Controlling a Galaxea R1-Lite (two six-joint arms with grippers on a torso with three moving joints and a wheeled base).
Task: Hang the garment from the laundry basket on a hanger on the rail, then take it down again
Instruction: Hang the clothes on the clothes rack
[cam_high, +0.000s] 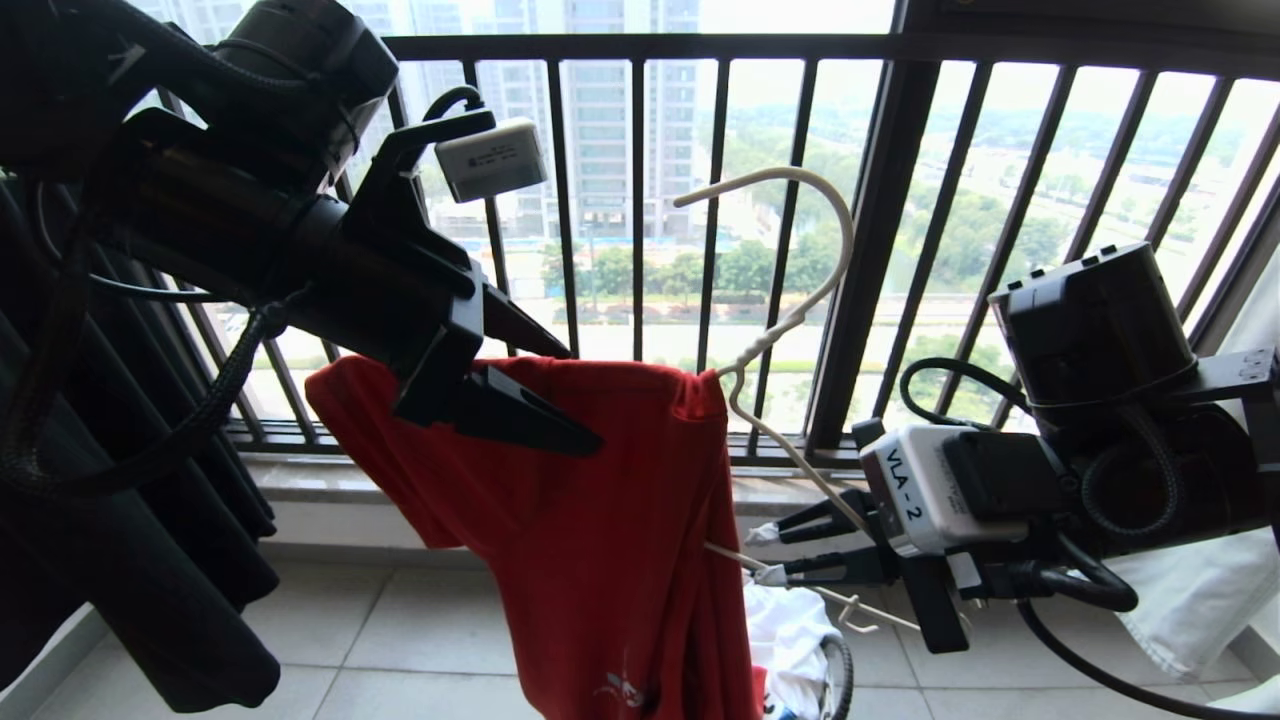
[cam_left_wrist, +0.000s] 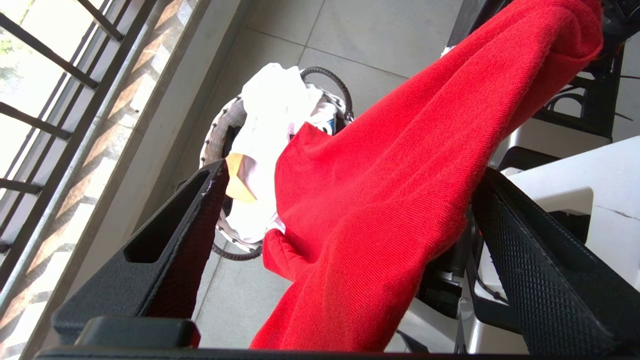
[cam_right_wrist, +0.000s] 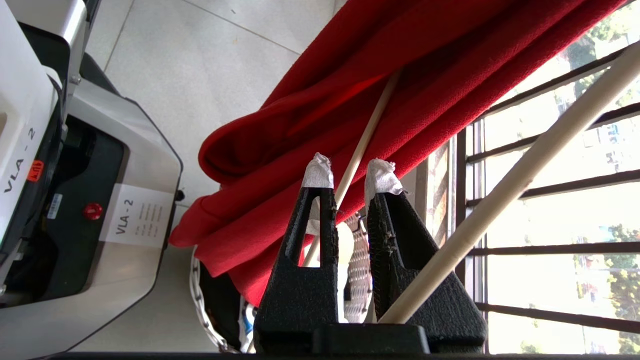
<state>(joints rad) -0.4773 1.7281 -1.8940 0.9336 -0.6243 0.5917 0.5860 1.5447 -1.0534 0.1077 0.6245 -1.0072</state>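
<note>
Head view: a red knit T-shirt (cam_high: 590, 520) drapes over a thin white wire hanger (cam_high: 790, 330), held up in front of a dark barred window railing (cam_high: 880, 250). The left claw (cam_high: 545, 395), black and wedge-fingered, stands released at the shirt's upper edge, one finger above the fabric and one lying across it. In its wrist view the diamond-textured pads (cam_left_wrist: 525, 260) gape wide, the ribbed red cloth running between them without being pinched. Beyond that claw, on the grey floor tiles (cam_left_wrist: 380, 30), sits the round white wire-mesh laundry basket (cam_left_wrist: 220, 135) with a black looped handle and a crumpled white garment (cam_left_wrist: 270, 110) inside. The right claw (cam_high: 765, 555), fingertips wrapped in white tape, is clenched on the hanger's cream shoulder rod beside the shirt's hem side, the hanger's thin lower wire slanting past its fingers. Black cloth (cam_high: 120, 500) hangs behind the left arm.
</note>
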